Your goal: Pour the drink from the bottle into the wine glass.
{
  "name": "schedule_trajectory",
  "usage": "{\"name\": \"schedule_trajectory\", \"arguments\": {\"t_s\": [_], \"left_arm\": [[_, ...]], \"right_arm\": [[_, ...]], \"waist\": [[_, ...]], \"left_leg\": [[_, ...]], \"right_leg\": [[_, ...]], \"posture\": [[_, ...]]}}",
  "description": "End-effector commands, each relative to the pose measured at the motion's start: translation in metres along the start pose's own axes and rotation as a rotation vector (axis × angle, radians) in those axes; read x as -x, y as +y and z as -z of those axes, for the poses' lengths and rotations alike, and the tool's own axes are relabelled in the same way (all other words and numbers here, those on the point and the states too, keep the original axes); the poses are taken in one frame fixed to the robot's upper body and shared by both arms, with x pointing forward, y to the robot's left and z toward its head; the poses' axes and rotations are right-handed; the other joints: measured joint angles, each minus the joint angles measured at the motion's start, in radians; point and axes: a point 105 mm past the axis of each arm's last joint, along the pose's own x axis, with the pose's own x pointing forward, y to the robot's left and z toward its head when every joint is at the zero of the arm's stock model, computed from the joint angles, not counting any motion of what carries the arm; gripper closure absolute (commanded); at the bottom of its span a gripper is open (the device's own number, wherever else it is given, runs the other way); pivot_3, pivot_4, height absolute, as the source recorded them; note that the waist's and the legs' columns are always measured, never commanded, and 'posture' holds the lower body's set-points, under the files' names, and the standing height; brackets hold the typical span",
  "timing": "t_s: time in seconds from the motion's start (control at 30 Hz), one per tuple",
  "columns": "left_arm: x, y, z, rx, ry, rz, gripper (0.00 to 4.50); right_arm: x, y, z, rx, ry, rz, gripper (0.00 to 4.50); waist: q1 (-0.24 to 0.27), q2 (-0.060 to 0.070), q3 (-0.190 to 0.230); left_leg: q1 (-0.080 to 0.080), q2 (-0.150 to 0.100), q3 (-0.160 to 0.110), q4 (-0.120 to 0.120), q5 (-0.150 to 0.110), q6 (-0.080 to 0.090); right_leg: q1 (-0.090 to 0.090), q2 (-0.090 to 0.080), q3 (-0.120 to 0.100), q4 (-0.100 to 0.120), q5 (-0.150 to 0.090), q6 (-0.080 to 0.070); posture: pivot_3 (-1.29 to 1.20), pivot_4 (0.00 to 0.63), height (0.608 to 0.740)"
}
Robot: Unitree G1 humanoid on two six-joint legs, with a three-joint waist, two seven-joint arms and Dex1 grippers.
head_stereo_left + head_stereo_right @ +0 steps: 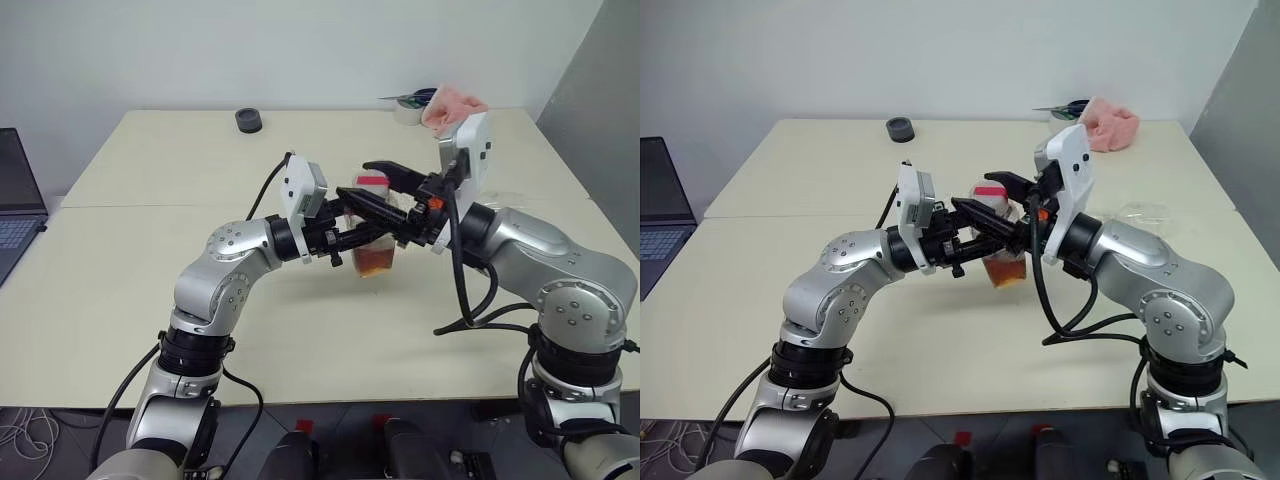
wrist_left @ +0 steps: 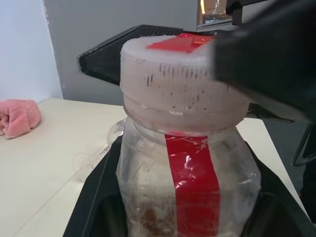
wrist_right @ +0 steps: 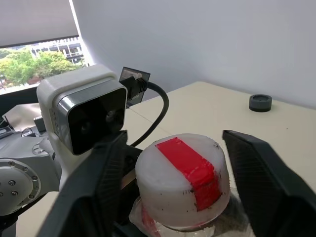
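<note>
1. Nearest the table's (image 1: 150, 330) front edge, the two arms reach in from either side and meet over the middle of the top.
2. The left gripper (image 1: 375, 232) points across to the right, its fingers pressed against the body of the bottle (image 2: 187, 197), pinching it and holding it upright well above the table.
3. In the bottle's lower part sits the drink (image 1: 377, 263), amber-brown. A red strip runs up the clear wall facing the left wrist camera.
4. The cap (image 3: 182, 182) is whitish with a red tape patch on top.
5. The right gripper (image 3: 180, 170) comes in from the right at cap height. One black finger stands on each side of the cap, with a gap visible between each finger and the cap, so the jaws are spread, not gripping.
6. To the right, beyond the right arm, a clear glass (image 1: 1143, 213) rests on the table, well apart from the bottle; its shape is hard to make out.
7. A laptop (image 1: 15, 200) sits at the far left edge.
8. At the back, a small dark round object (image 1: 249, 121) lies left of centre.
9. In the back right corner there are a pink cloth (image 1: 452, 104) and a tape roll (image 1: 406, 113) beside it.
</note>
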Motion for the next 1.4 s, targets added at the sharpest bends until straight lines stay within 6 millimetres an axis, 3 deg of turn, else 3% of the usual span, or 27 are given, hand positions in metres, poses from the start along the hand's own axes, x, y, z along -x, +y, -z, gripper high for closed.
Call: {"name": "schedule_trajectory", "arguments": {"t_s": [0.03,0.3,0.6,0.8,1.03,1.23,1.4], "left_arm": [[-0.001,-0.005,-0.016,-0.05,-0.043,0.021,2.55],[0.0,-0.009,-0.016,-0.04,-0.035,0.047,2.55],[0.001,-0.049,-0.048,0.045,-0.065,0.301,2.55],[0.014,-0.05,-0.044,0.022,-0.003,0.325,2.55],[0.02,-0.038,-0.039,0.014,0.013,0.23,2.55],[0.023,-0.018,-0.033,-0.003,0.019,0.108,2.55],[0.023,-0.011,-0.022,-0.052,0.041,0.068,2.55]], "right_arm": [[0.001,0.004,-0.014,0.029,-0.057,-0.021,2.5],[0.003,0.006,-0.015,0.039,-0.05,-0.059,2.5],[0.006,0.041,-0.014,0.104,0.067,-0.542,2.5],[0.004,0.031,-0.016,0.067,0.09,-0.587,2.5],[0.017,0.015,-0.014,0.031,0.129,-0.504,0.15],[0.031,0.005,-0.008,0.057,0.141,-0.324,0.04],[0.027,-0.003,-0.006,0.115,0.1,-0.152,0.04]], "waist": [[0.0,0.0,0.0],[0.0,0.0,0.0],[-0.004,0.0,0.0],[-0.003,0.0,0.0],[0.0,0.0,0.0],[0.003,0.0,0.0],[0.0,0.0,0.0]], "left_leg": [[0.0,0.0,0.0,0.0,0.0,0.0],[0.0,0.0,0.0,0.0,0.0,0.0],[0.0,0.001,0.0,0.0,0.0,0.0],[0.001,0.001,0.001,0.0,0.0,0.0],[0.0,0.001,0.0,0.0,0.0,0.0],[0.0,0.001,0.0,0.0,0.0,0.0],[0.0,0.001,0.0,-0.001,0.0,0.0]], "right_leg": [[0.0,0.0,0.0,0.0,0.0,0.0],[0.0,0.0,0.0,0.0,0.0,0.0],[0.001,0.003,-0.001,0.0,0.0,0.0],[0.001,0.003,-0.001,0.0,0.0,0.0],[0.001,0.001,0.0,-0.001,0.0,0.0],[0.001,0.0,0.001,-0.001,0.0,0.0],[0.0,0.001,0.001,-0.001,0.0,0.0]], "posture": [[0.0,0.15,0.74],[0.0,0.15,0.74],[0.0,0.15,0.74],[0.0,0.15,0.74],[0.0,0.15,0.74],[0.0,0.15,0.74],[0.0,0.15,0.74]]}}
